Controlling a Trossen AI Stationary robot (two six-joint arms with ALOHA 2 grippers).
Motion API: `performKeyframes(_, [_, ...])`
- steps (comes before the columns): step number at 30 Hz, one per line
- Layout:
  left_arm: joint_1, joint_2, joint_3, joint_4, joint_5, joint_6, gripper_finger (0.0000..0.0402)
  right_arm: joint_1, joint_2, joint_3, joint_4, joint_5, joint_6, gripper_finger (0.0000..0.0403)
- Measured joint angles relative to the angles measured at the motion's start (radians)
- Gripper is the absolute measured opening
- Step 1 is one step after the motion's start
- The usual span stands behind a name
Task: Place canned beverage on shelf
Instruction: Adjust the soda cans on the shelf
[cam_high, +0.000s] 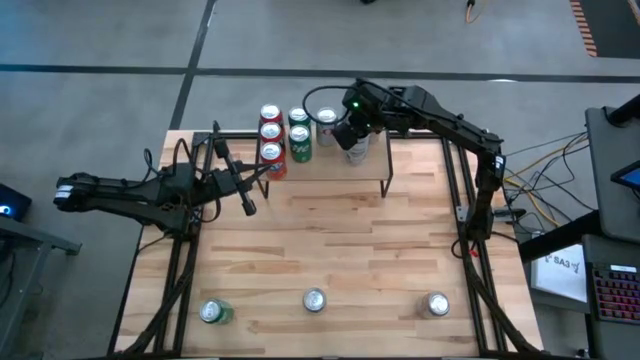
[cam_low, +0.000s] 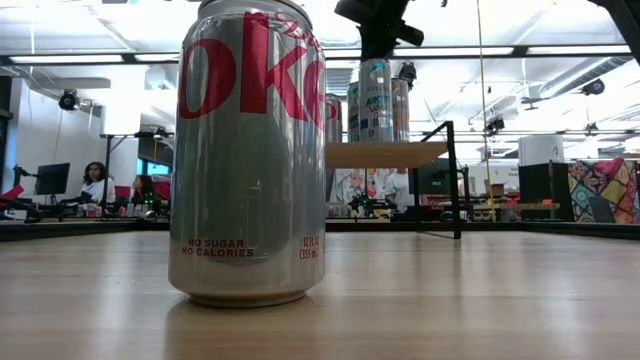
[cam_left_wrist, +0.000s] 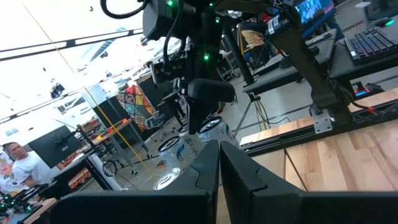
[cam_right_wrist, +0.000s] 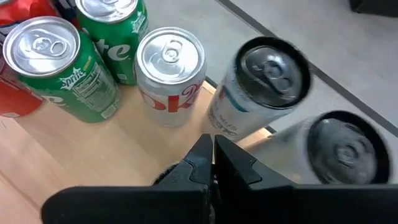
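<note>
The worktop (cam_high: 340, 250) carries the shelf (cam_high: 330, 165) at its far edge. Red, green and silver cans (cam_high: 272, 130) are grouped on the shelf, tall slim cans beside them. Three more cans (cam_high: 314, 300) are lined up along the near edge. The right pincer (cam_right_wrist: 213, 149) is seen closed, empty, above the shelf; the left pincer (cam_left_wrist: 219, 155), closed and empty, is at the left.

shelf (cam_high: 330, 168): pale matt wood | cans (cam_right_wrist: 169, 73): glossy metal | table (cam_high: 350, 250): smooth wood planks
</note>
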Motion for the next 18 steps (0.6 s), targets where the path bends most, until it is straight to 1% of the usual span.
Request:
performKeyframes(8, [0.000, 0.000, 0.000, 0.000, 0.000, 0.000, 0.0000, -0.008, -0.062, 0.000, -0.056, 0.020, 0.035, 0.0009])
performKeyframes(14, [0.000, 0.000, 0.000, 0.000, 0.000, 0.000, 0.0000, -0.007, -0.068, 0.000, -0.169, 0.052, 0.082, 0.0009])
performKeyframes(18, [0.000, 0.000, 0.000, 0.000, -0.001, 0.001, 0.0000, -0.007, -0.062, -0.001, -0.194, 0.065, 0.092, 0.0009])
